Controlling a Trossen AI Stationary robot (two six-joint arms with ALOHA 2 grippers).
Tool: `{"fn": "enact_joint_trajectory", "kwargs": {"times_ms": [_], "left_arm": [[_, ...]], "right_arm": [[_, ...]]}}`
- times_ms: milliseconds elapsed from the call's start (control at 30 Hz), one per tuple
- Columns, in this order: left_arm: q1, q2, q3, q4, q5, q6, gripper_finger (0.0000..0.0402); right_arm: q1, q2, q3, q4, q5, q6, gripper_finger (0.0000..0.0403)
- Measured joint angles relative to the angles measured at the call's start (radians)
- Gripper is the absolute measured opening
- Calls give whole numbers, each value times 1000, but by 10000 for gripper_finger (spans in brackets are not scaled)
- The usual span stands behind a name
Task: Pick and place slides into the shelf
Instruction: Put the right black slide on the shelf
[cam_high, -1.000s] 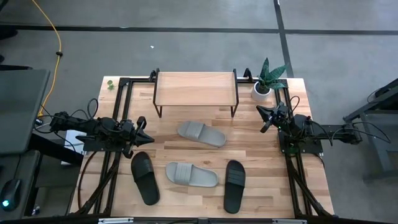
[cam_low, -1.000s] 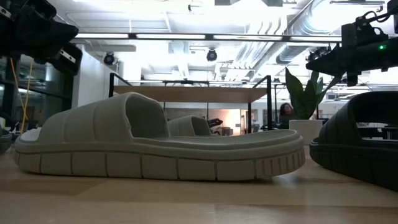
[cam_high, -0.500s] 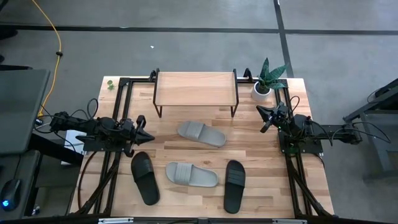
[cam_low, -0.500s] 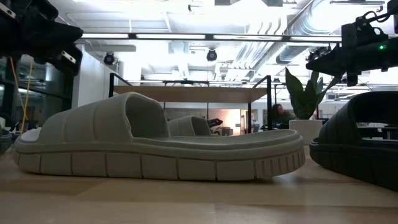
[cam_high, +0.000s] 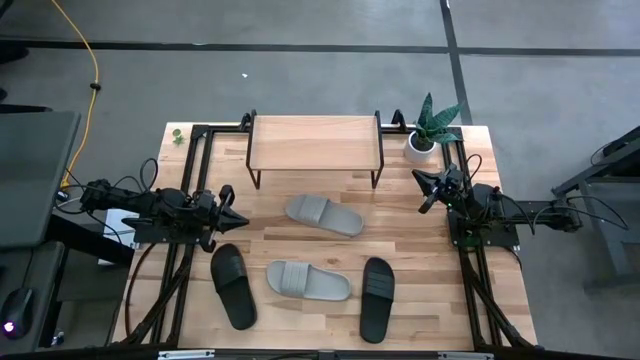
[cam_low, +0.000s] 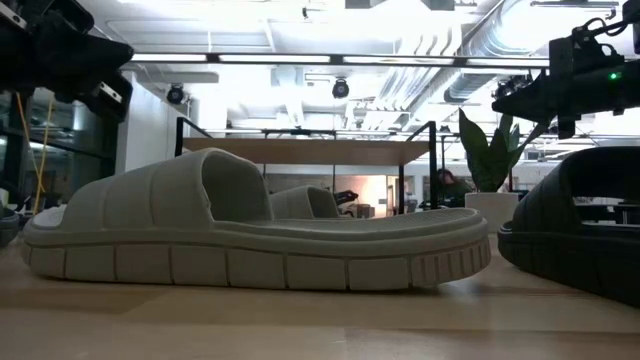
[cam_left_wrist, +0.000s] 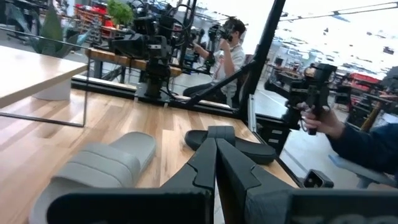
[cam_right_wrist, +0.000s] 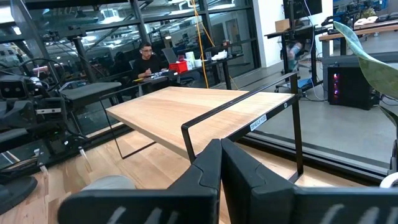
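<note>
My left gripper (cam_high: 238, 220) sits pinched together at the desk's (cam_high: 420, 300) left side, holding nothing; my right gripper (cam_high: 418, 179) is likewise closed and empty, near the potted plant (cam_high: 428, 128). Between them I see four slides on the desk: two grey slides (cam_high: 324, 214) (cam_high: 308, 280) in the middle, two black slides (cam_high: 233, 285) (cam_high: 377, 298) flanking the nearer one. The shelf (cam_high: 315, 143) stands bare at the far edge.
</note>
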Motion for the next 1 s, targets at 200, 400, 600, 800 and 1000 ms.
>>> {"fn": "enact_joint_trajectory", "kwargs": {"times_ms": [200,400,600,800,1000], "left_arm": [[0,0,0,11,-71,17,1],[0,0,0,14,-73,25,1],[0,0,0,20,-75,28,1],[0,0,0,38,-82,27,1],[0,0,0,120,-209,99,1]], "right_arm": [[0,0,0,0,0,0,0],[0,0,0,0,0,-1,0],[0,0,0,0,0,-1,0],[0,0,0,4,-83,-5,0],[0,0,0,36,-172,-18,0]]}}
